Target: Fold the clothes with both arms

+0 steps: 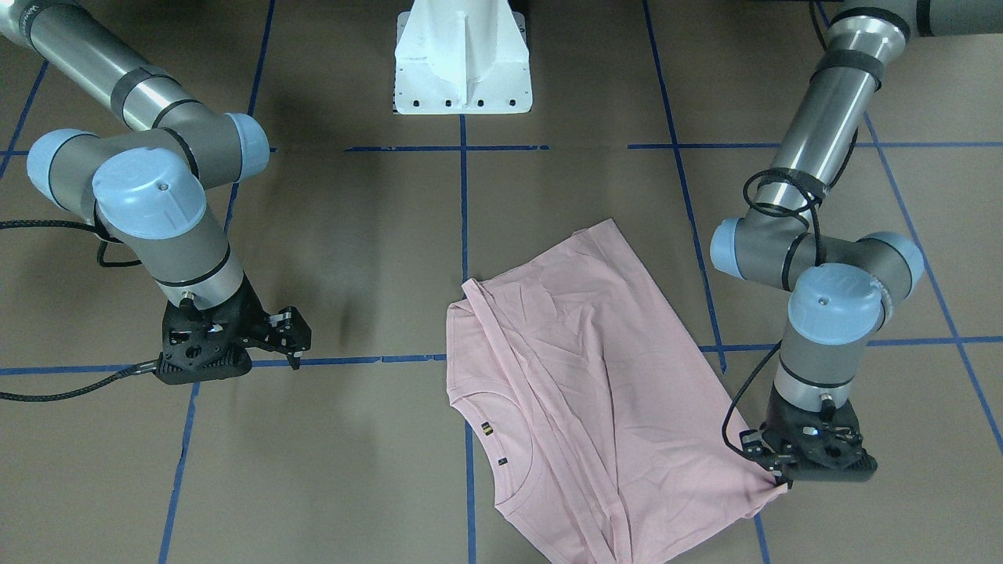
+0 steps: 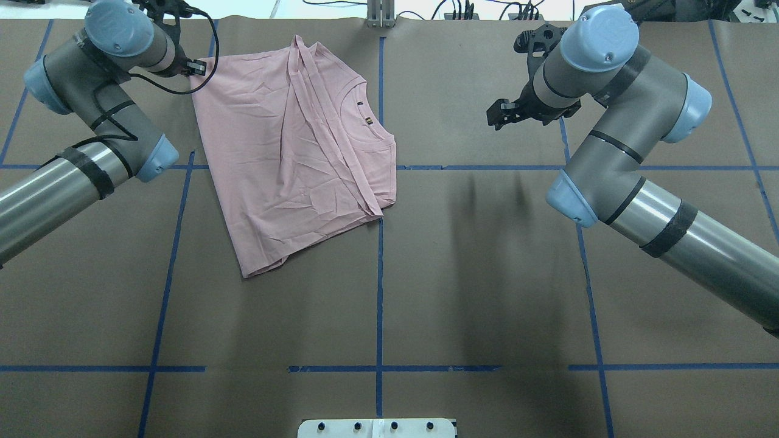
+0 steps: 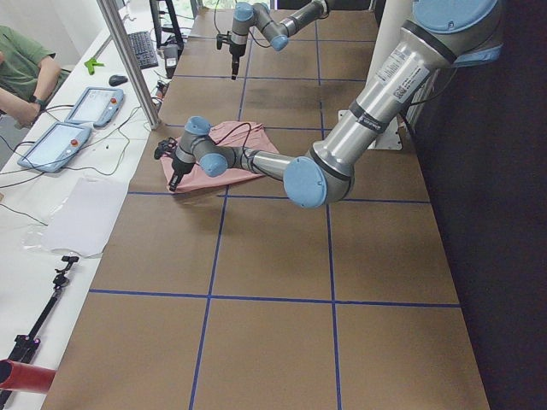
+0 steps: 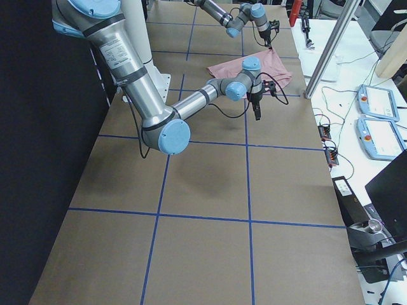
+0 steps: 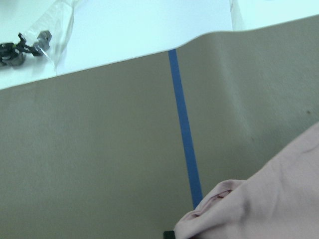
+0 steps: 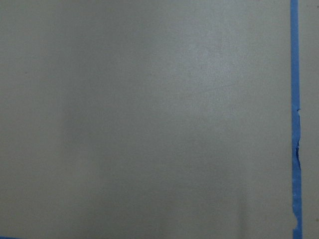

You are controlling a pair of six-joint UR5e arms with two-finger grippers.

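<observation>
Around the left pincer we see little in the way: bare brown bench, a blue tape line running just beside it, and past the bench edge a white surface with a small black clip in clear wrap. Two teach pendants and a seated person are farther out on that same side. The white pedestal stands well away from both pincers, across the bench.

The left pincer is low at the bench and closed on one corner of the pale pink T-shirt. The cloth there is drawn to a point and bunches up in the left wrist view. From that corner the shirt spreads flat toward the right pincer, plain side up, with one side folded over lengthwise and the round collar showing.

The right pincer hangs above bare bench, well apart from the shirt's collar edge. Its jaws look wide open and hold nothing. Its wrist view shows only brown surface and tape.
</observation>
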